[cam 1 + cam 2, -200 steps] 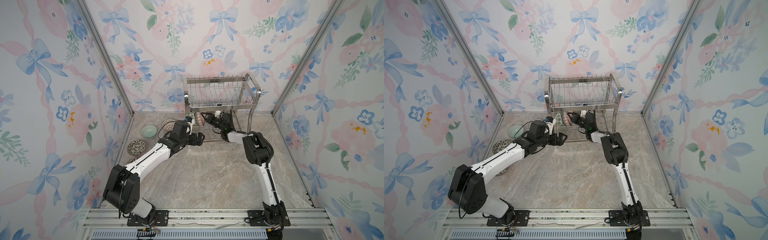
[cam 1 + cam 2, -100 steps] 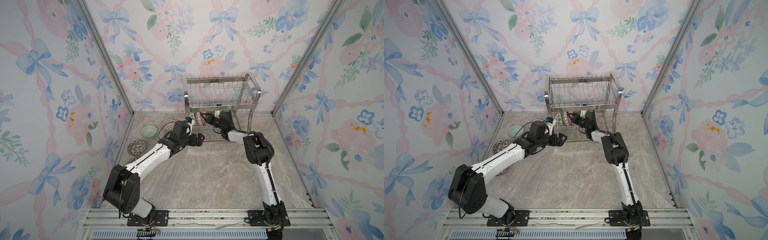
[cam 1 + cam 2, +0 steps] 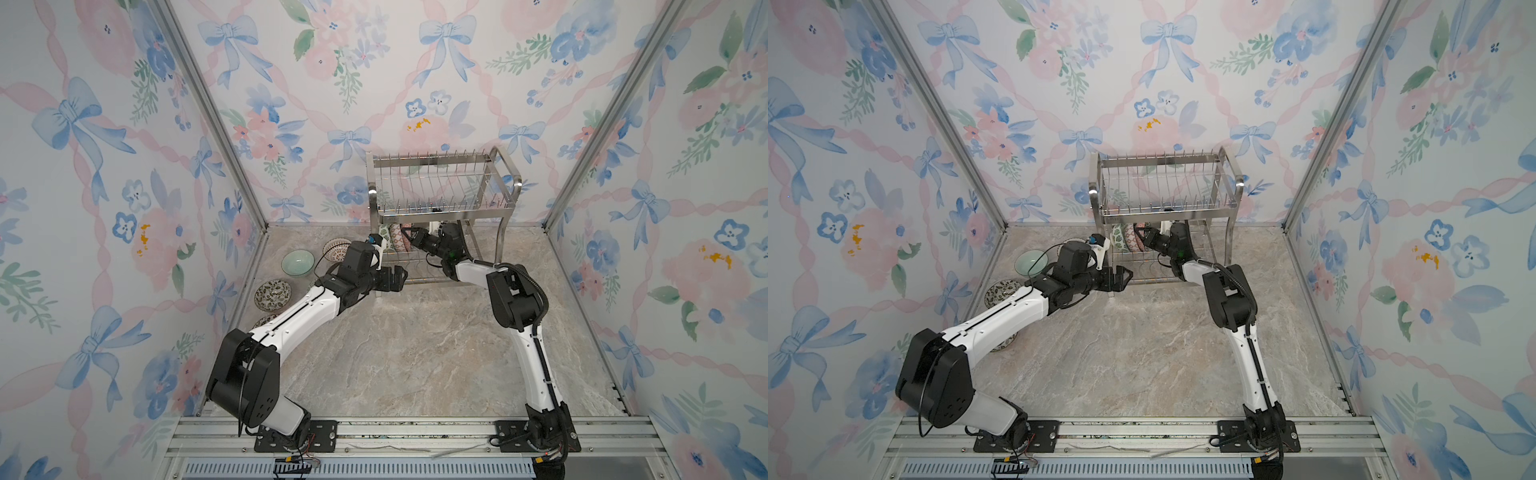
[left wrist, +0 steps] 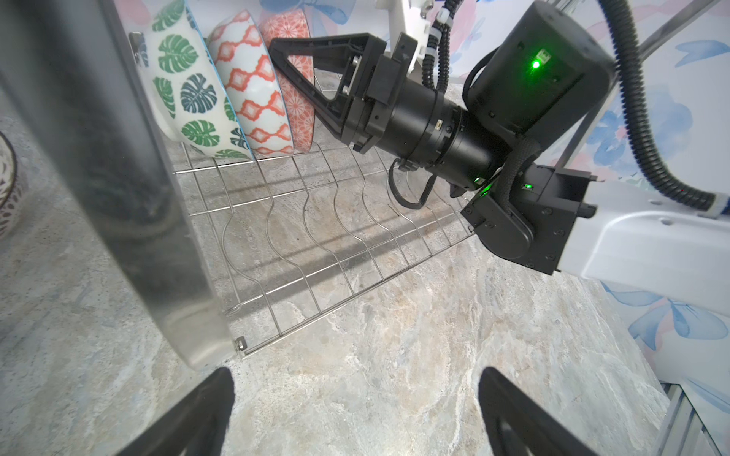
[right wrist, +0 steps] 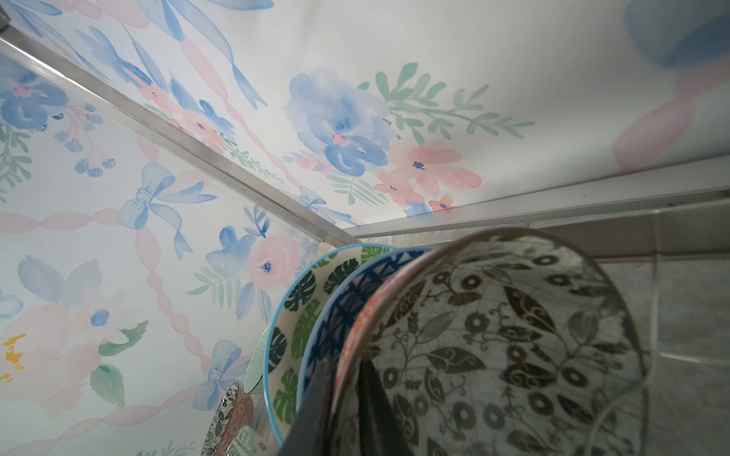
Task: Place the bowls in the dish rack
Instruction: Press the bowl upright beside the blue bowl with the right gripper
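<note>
Right gripper (image 5: pixel 343 398) narrow, astride rim of red-floral bowl (image 4: pixel 296 122); clamped or loose: cannot tell. Bowl on edge, third in dish rack (image 3: pixel 440 212) lower tier. Left gripper (image 4: pixel 355 398) wide, empty, nearer pale green bowl (image 3: pixel 297 263) on tabletop (image 3: pixel 415 353)

floor: grey marble-look slab (image 3: pixel 395 353) | walls: 3 floral bow-print panels (image 3: pixel 104 166) | front: aluminium rail (image 3: pixel 415 428), probably slotted
</note>
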You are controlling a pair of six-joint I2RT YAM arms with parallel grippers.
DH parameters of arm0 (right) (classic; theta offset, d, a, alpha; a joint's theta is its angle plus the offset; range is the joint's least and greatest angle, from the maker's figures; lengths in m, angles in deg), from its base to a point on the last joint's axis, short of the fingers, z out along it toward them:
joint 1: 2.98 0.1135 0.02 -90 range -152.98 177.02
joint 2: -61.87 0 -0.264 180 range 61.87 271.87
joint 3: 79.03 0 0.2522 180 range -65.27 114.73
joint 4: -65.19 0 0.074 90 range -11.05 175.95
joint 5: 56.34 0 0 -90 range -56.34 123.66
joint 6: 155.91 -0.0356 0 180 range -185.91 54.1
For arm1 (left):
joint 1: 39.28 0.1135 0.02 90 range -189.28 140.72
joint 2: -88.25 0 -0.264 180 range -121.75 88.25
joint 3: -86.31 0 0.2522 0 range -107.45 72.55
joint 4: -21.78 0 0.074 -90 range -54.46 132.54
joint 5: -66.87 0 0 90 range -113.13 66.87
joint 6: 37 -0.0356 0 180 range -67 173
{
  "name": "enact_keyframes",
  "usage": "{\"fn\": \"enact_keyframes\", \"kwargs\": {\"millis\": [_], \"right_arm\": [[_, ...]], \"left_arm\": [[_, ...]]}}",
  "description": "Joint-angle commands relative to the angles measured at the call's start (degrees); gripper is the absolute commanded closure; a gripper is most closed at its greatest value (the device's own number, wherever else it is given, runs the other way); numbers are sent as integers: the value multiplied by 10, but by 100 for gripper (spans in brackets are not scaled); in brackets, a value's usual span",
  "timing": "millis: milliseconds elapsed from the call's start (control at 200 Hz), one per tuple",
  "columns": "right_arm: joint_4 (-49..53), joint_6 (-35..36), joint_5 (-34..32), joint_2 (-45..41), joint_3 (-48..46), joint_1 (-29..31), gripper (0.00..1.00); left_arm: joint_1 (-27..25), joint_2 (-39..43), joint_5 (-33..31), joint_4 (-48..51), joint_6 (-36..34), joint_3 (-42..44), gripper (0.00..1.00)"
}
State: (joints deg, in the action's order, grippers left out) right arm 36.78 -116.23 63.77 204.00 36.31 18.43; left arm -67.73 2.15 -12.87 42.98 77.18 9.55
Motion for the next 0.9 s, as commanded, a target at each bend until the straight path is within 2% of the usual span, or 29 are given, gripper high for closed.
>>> {"fn": "enact_keyframes", "kwargs": {"millis": [0,435,620,895], "right_arm": [[21,18,9,-17,14,-4,81],[27,31,12,-29,5,-4,72],[31,40,13,-35,0,-2,64],[20,45,10,-48,-17,-4,58]], "left_arm": [[3,-2,7,11,-5,6,2],[-8,2,-1,12,-8,7,2],[-8,4,-3,11,-9,8,2],[-9,6,-4,11,-10,8,2]]}}
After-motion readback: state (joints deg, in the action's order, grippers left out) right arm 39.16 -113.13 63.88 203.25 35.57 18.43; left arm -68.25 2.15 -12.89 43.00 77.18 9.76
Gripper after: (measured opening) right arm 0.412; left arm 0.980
